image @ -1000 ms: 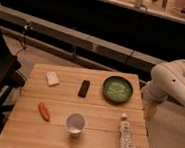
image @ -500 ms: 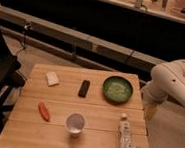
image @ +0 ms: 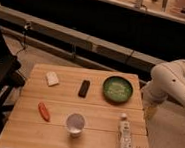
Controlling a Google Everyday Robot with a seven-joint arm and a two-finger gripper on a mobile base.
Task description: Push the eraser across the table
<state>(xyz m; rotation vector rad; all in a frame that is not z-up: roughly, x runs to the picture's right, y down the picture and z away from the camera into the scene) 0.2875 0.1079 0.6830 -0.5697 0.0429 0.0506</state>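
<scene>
Wooden counter [image: 54,134] planks show nothing shifted over the last second: the eraser [image: 84,88] lies toward twelve o'clock of centre, untouched, with the green bowl [image: 117,88] at its three o'clock. My tool [image: 150,113] hangs off the counter's three o'clock edge, well apart from the eraser; whether it is released or clenched I cannot tell. I judge the push not yet begun.

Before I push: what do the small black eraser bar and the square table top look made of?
The small flat black eraser looks like matte rubber or plastic, dull without glints. The square light table top looks like wood: wide planks, pale grain. The gripper hangs off the table's right edge, away from the eraser.
</scene>
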